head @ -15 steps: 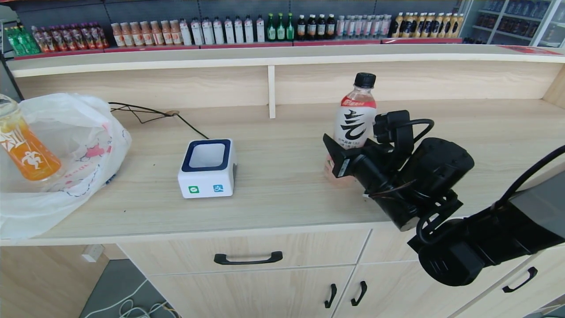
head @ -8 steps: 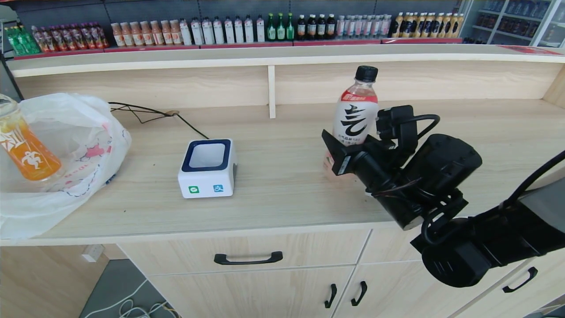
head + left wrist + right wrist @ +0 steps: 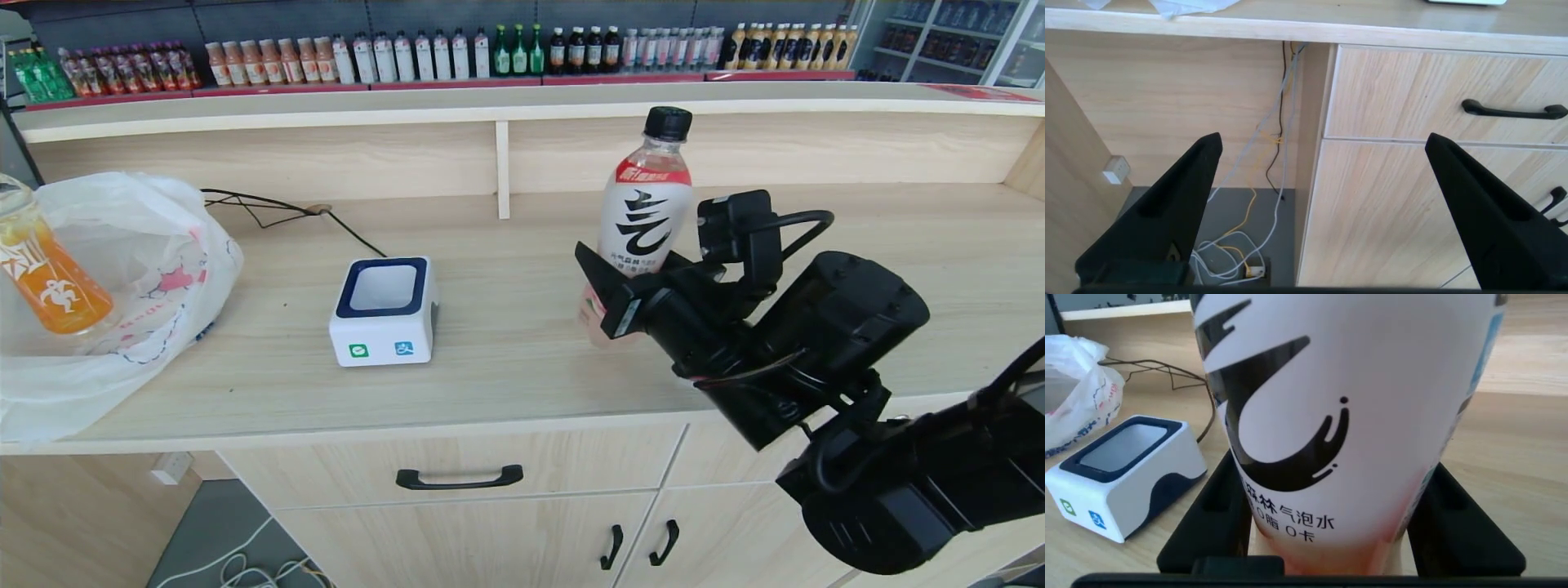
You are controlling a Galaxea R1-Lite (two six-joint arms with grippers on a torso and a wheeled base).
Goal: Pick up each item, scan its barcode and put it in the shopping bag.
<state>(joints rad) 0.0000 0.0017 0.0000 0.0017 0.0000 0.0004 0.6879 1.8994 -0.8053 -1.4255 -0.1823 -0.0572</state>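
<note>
R gripper [image 3: 645, 284] is seen clamped on the lower body of a white-labelled drink bottle [image 3: 645, 220], black cap up and neck tipped slightly, at the R side of the wooden counter [image 3: 506, 359]. The bottle's base appears to be held just clear of the surface, though contact cannot be ruled out. The grip is taken low and from the side, prob. so that the label is left exposed for scanning. In the R wrist view the bottle [image 3: 1347, 416] is shown seated between the black fingers [image 3: 1470, 531], w/ the label toward the camera. The barcode scanner [image 3: 384, 310], a white box w/ a dark-rimmed window facing up, is set mid-counter, well apart from the bottle and between it and the plastic shopping bag [image 3: 163, 245] at the L end. An orange drink bottle [image 3: 45, 269] is already lodged in the bag. L gripper [image 3: 1323, 143] is parked above counter level facing the cabinet drawers [image 3: 1437, 82], jaws spread wide w/ nothing between them. Scanning and bagging of the held bottle are judged not yet done.
</note>
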